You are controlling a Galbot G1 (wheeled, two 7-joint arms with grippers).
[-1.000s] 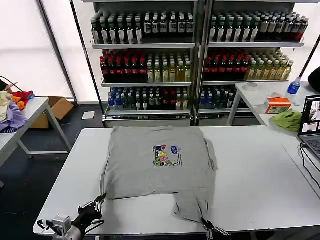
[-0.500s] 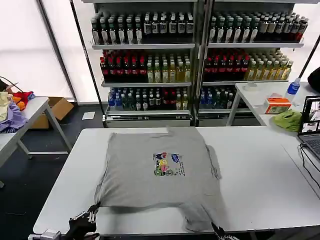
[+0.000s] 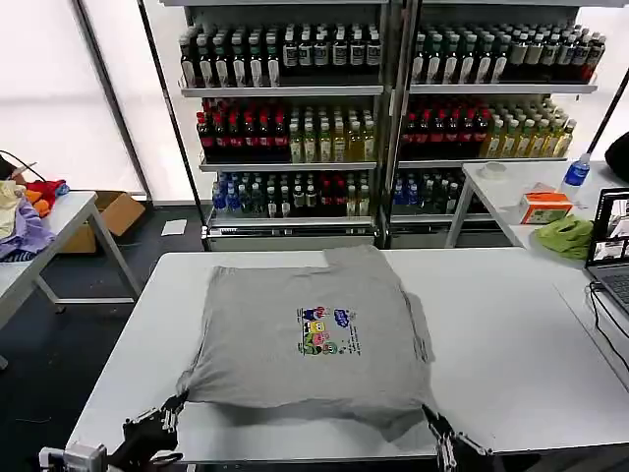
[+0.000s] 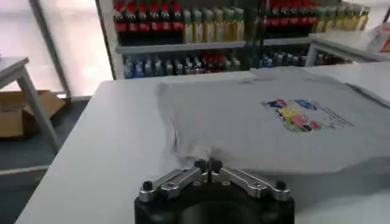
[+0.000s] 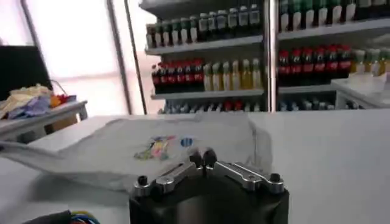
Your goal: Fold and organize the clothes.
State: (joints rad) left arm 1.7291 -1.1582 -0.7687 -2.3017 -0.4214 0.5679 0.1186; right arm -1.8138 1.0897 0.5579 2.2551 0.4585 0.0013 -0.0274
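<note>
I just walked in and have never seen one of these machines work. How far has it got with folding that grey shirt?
Early on. The light grey short-sleeved cotton shirt lies print-up on the white table, with no tidy fold visible. In hand: the left gripper is shut on its near left corner, and the right gripper is shut on the near right one, both at the table's front edge. The folding and putting away are left.

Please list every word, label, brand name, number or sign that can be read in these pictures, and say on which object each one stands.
No text can be read.
Grey shirt: the chest print has small lines of lettering beside the cartoon figures, too small to read.
Bottles on the shelves: labels too small to read.
Orange box on the side table: any lettering is too small to read.
Laptop screen: contents illegible.
</note>
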